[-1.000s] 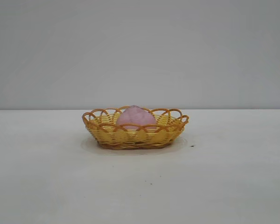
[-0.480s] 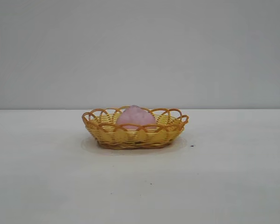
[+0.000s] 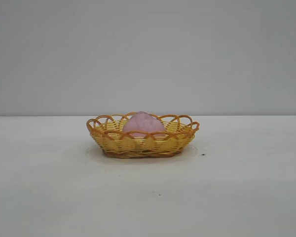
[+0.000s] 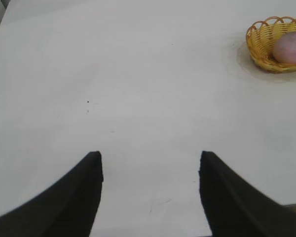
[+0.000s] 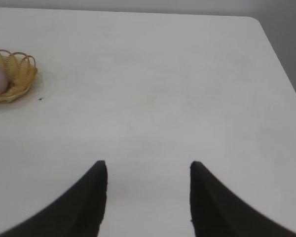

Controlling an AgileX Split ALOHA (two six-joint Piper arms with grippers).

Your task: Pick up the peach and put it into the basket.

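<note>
**Black claws empty, peach already home**

Black fingers of the left gripper stand apart over bare table, nothing between them, well away from the basket. Same story on the other side: the right gripper hangs parted and empty, basket far off. Out in the middle, the peach sits inside the wicker, rising above the looped rim. Whether it rests flat on the bottom is hard to judge from here. Job looks done; nothing left to place.
</note>
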